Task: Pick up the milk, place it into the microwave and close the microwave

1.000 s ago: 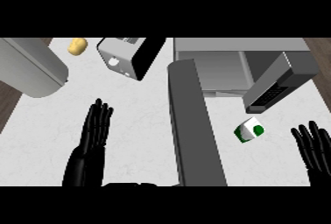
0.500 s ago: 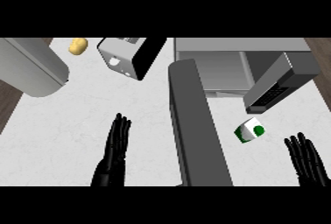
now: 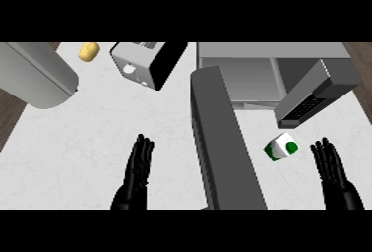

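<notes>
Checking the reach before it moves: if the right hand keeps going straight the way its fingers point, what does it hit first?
Probably the open microwave door. The right hand points up the counter, and the milk carton sits just left of that line, though depth is unclear.

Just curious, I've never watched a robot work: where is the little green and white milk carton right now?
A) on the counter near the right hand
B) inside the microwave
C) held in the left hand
A: the milk carton lies on the counter, just left of the open right hand.
</notes>
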